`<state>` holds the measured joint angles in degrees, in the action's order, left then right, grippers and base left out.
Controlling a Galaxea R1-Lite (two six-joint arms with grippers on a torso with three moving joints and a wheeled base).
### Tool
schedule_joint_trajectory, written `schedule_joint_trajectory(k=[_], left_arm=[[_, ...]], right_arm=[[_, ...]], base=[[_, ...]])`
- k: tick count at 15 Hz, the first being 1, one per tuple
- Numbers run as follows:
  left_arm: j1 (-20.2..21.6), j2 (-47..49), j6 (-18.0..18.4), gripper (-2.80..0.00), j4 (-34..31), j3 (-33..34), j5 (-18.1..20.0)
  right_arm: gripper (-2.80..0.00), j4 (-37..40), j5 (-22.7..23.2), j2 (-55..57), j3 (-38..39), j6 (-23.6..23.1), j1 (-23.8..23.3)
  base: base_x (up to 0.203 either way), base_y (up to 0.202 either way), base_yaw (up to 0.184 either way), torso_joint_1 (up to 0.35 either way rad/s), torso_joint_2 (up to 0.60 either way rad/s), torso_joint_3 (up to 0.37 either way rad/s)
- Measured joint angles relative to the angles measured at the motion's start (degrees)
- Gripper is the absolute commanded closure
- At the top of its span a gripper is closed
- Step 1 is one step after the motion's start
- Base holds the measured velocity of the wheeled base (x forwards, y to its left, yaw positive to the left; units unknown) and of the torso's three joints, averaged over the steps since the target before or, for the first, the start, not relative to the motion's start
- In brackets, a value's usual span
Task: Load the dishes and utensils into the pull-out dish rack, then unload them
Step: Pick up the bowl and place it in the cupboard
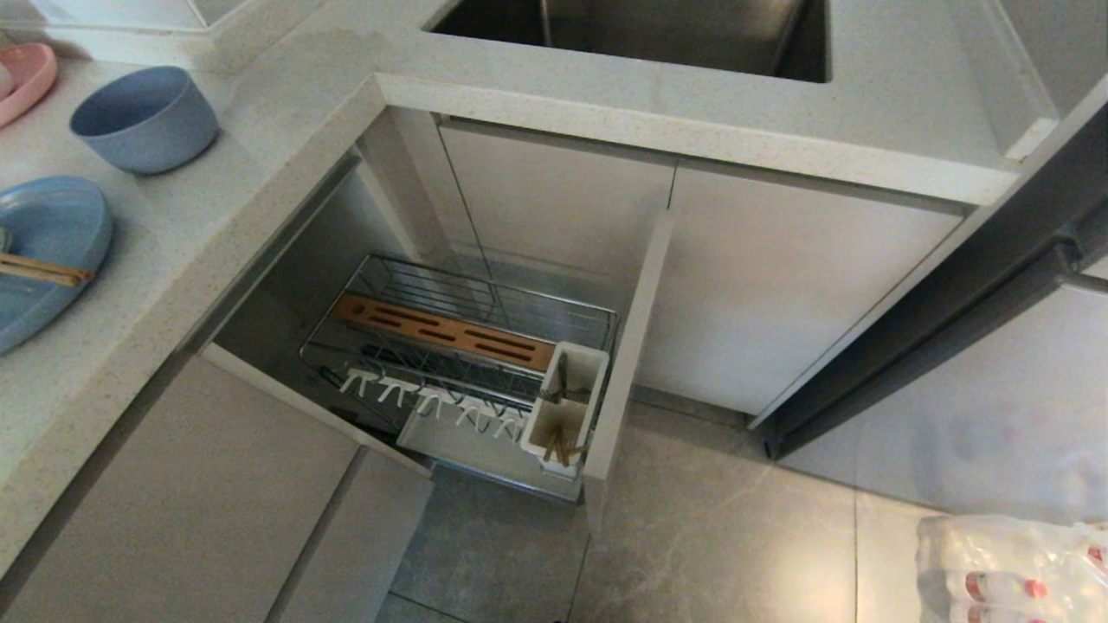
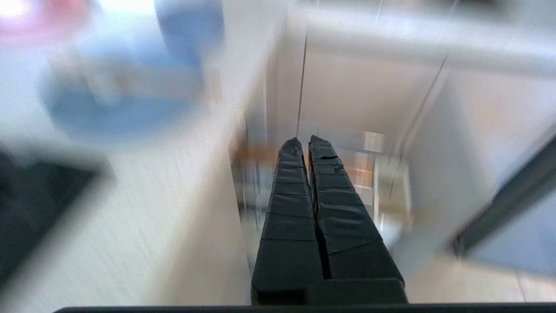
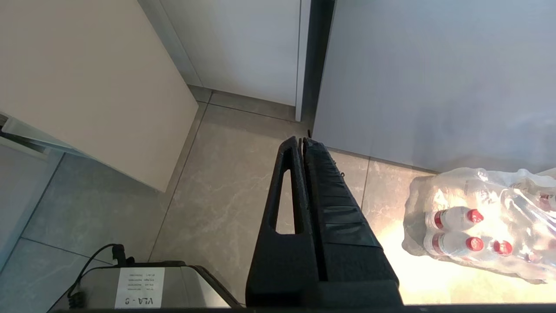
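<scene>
The pull-out dish rack stands drawn out of the lower cabinet, its wire basket holding no dishes. Thin brown sticks stand in its white utensil cup. On the counter to the left sit the light-blue bowl and the light-blue plate, with chopsticks lying across the plate. Neither arm shows in the head view. My left gripper is shut and holds nothing; it hangs by the counter edge, with the blurred plate and rack beyond it. My right gripper hangs shut over the floor.
A pink plate lies at the counter's far left and a sink is at the top. The rack's beige front panel juts into the floor space. A wrapped pack of bottles sits on the floor at the right.
</scene>
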<state>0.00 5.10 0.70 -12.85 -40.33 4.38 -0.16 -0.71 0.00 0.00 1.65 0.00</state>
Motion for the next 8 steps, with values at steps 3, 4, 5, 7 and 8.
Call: schedule_joint_trajectory(k=[3, 4, 5, 7, 8], left_arm=[[0.43, 13.31, 0.81, 0.00, -4.58, -20.24, -0.65], [0.60, 18.19, 0.96, 0.00, -5.27, -25.29, -1.33], [0.71, 24.13, 0.98, 0.00, -5.74, -30.67, -2.23], [0.79, 34.90, 0.09, 0.00, -6.18, -39.24, -4.24], [0.79, 40.49, -1.30, 0.00, -6.25, -43.45, -5.35]], right_arm=[[0.00, 0.00, 0.00, 0.00, 0.00, 0.00, 0.00], [0.00, 0.00, 0.00, 0.00, 0.00, 0.00, 0.00], [0.00, 0.00, 0.00, 0.00, 0.00, 0.02, 0.00], [0.00, 0.00, 0.02, 0.00, 0.00, 0.00, 0.00], [0.00, 0.00, 0.02, 0.00, 0.00, 0.00, 0.00]], base=[[0.000, 0.000, 0.000, 0.000, 0.00, 0.000], [0.000, 0.000, 0.000, 0.000, 0.00, 0.000], [0.000, 0.000, 0.000, 0.000, 0.00, 0.000], [0.000, 0.000, 0.000, 0.000, 0.00, 0.000], [0.000, 0.000, 0.000, 0.000, 0.00, 0.000]])
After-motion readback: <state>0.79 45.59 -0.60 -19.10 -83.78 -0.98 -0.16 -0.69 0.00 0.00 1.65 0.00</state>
